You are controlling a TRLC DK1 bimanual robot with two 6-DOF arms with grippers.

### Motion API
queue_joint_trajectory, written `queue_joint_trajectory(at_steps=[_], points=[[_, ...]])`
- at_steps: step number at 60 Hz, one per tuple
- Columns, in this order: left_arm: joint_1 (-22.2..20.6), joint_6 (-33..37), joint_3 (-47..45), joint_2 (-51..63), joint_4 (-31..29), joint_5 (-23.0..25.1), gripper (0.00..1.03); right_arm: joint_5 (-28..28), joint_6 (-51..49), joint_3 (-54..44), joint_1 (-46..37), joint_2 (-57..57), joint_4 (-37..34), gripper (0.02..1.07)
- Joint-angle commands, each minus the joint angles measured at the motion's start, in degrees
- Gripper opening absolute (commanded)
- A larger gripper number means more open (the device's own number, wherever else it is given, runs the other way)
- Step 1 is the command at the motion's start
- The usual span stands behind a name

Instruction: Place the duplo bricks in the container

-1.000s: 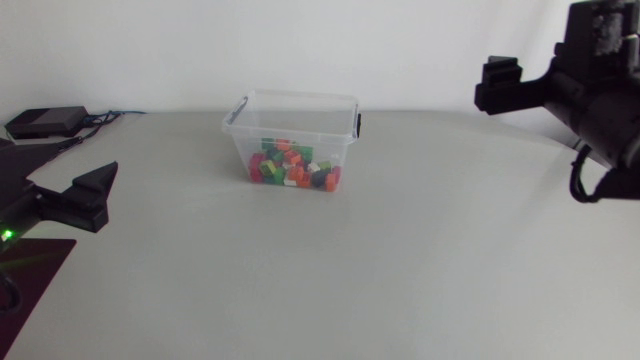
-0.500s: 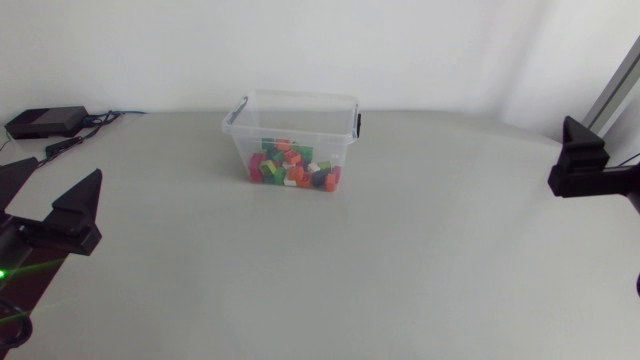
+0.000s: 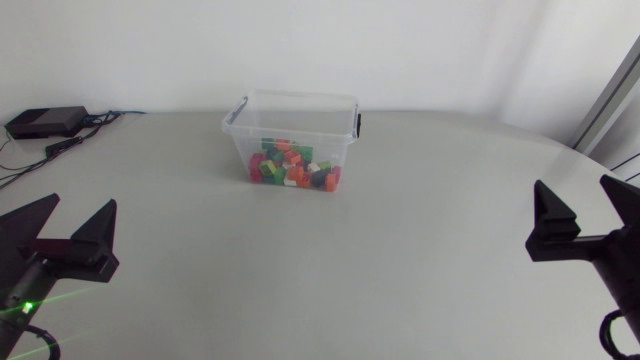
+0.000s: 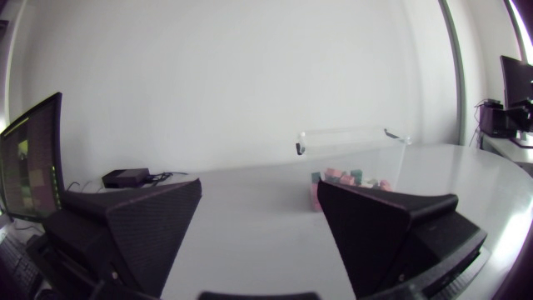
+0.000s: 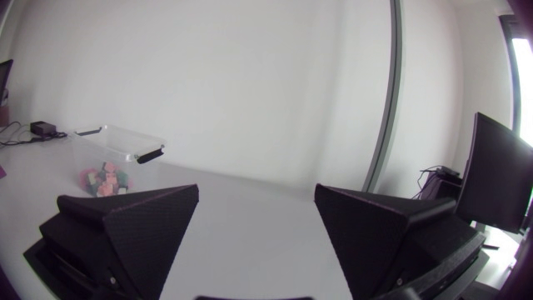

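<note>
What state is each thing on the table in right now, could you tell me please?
container: upright, no lid visible on it, partly filled.
duplo bricks: piled on the container's floor; all those in view lie inside it.
left end effector: open, holding nothing, well short of the container.
right end effector: open, holding nothing, well short of the container.

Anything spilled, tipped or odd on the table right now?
Nothing stands out. The container stands upright on the far part of the table, with the duplo bricks heaped inside; none shows loose outside it. The left gripper and right gripper hang open and empty at the sides.
</note>
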Motion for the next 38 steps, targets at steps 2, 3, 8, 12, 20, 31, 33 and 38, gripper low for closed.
queue_joint_trajectory(at_steps=[2,3,8,12,20,31,33,38], points=[[-0.7,-3.0,-3.0,-2.1,0.2,-0.8,0.96,-2.2,3.5,-3.9,-1.6,-3.0,-0.7,1.02],[-0.8,-3.2,-3.2,-2.4,0.2,-0.9,0.96,-2.5,3.8,-4.3,-1.8,-3.4,-0.7,1.02],[-1.1,-4.3,-4.8,-3.8,0.1,-1.1,0.96,-4.6,5.4,-6.7,-2.9,-5.7,-0.9,1.02],[-1.4,-5.1,-6.0,-5.0,0.0,-1.4,0.96,-6.3,6.7,-8.7,-3.8,-7.5,-1.0,1.02],[-1.9,-6.9,-8.5,-7.5,-0.2,-1.9,0.96,-9.9,9.5,-12.7,-5.7,-11.4,-1.4,1.02],[-2.0,-7.2,-8.9,-7.9,-0.2,-1.9,0.96,-10.4,9.9,-13.3,-6.0,-12.0,-1.4,1.02],[-2.0,-7.2,-8.9,-7.9,-0.2,-1.9,0.96,-10.4,9.9,-13.3,-6.0,-12.0,-1.4,1.02],[-2.0,-7.2,-8.9,-7.9,-0.2,-1.9,0.96,-10.4,9.9,-13.3,-6.0,-12.0,-1.4,1.02]])
